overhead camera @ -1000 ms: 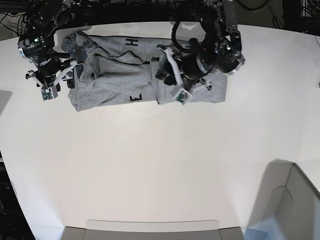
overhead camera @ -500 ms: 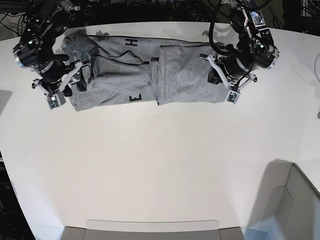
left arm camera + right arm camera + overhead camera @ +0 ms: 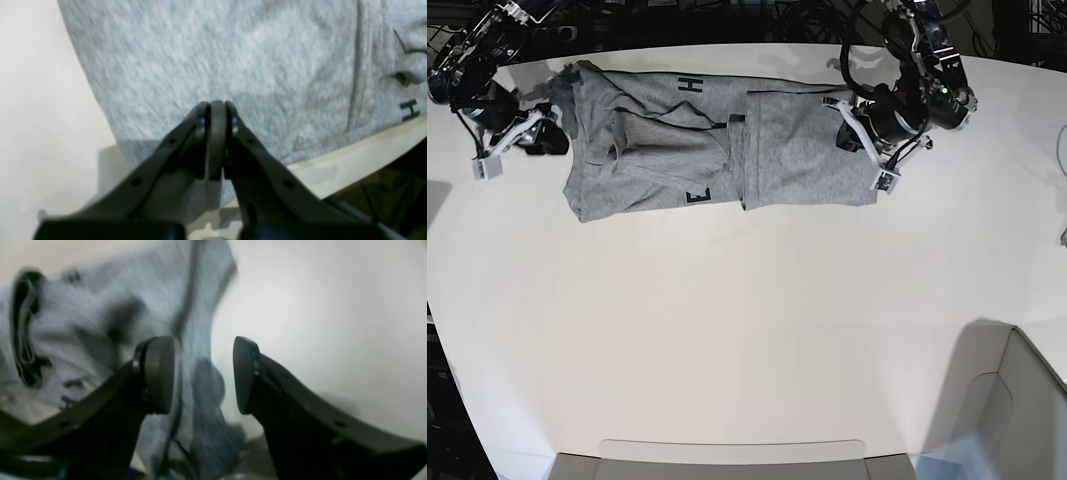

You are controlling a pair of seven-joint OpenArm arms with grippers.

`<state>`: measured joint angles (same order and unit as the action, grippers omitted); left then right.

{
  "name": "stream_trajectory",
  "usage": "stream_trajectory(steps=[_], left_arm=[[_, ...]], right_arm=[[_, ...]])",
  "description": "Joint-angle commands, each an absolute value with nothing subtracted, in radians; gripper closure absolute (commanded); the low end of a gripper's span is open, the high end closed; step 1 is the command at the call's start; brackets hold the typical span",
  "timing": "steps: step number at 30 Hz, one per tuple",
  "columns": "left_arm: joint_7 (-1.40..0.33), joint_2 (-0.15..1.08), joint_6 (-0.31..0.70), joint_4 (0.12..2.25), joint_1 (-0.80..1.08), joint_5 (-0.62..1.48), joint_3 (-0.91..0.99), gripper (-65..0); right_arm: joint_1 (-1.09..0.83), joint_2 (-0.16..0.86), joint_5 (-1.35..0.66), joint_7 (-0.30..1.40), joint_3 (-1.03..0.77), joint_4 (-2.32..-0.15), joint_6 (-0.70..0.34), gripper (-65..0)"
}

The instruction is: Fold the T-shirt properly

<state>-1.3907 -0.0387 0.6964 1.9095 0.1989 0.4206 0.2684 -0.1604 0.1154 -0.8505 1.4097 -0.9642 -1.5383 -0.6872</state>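
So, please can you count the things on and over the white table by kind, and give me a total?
Grey T-shirt: 1
Robot grippers: 2, the left gripper with jaws shut and nothing between them, and the right gripper with jaws open
White table: 1
Total: 4

Left tool pinched together, empty; right tool half open.

T-shirt: matt heather cloth | table: smooth white | claw: matt plastic
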Motion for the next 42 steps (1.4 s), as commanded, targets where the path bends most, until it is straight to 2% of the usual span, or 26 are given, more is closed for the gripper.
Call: stream_trajectory(steps=[1,8,14,20,22,26,32,36,42], left_arm=[[-1.385,-0.038,0.698,1.922,0.191,0.437,0.265,-0.8],[-1.385,-0.038,0.698,1.919,0.191,0.435,0.265,-0.8],[-1.385,-0.038,0.698,1.919,0.191,0.435,0.265,-0.8],[-1.385,-0.038,0.698,1.919,0.193,0.433,0.274,-0.8],[-1.385,-0.038,0.698,1.919,0.206,0.433,0.274,-0.8],[-1.385,-0.038,0.698,1.919,0.211,0.437,0.274,-0.8],[-1.385,-0.038,0.698,1.923,0.236,0.437,0.275,-0.8],[-1.385,-0.038,0.698,1.923,0.239,0.437,0.275,-0.8],[-1.386,-0.03,0.698,1.923,0.248,0.435,0.277,-0.8]], right_arm=[[-0.153,0.148,-0.897,1.396,-0.957,-1.509,-0.698,-28.7],[-0.145,0.176,-0.9,1.396,-0.885,-1.345,-0.698,-28.7],[-0.142,0.15,-0.901,1.396,-0.716,-1.349,-0.698,-28.7],[-0.143,0.122,-0.872,1.394,-0.627,-1.346,-0.698,-28.0],[-0.14,0.111,-0.839,1.392,-0.616,-1.351,-0.698,-22.4],[-0.088,0.102,-0.771,1.392,-0.624,-1.351,-0.698,0.0],[-0.004,0.128,-0.737,1.388,-0.659,-1.351,-0.698,0.0],[0.07,0.171,-0.736,1.32,-0.728,-1.349,-0.698,0.0],[0.153,0.289,-0.736,1.208,-0.674,-1.351,-0.363,0.0]])
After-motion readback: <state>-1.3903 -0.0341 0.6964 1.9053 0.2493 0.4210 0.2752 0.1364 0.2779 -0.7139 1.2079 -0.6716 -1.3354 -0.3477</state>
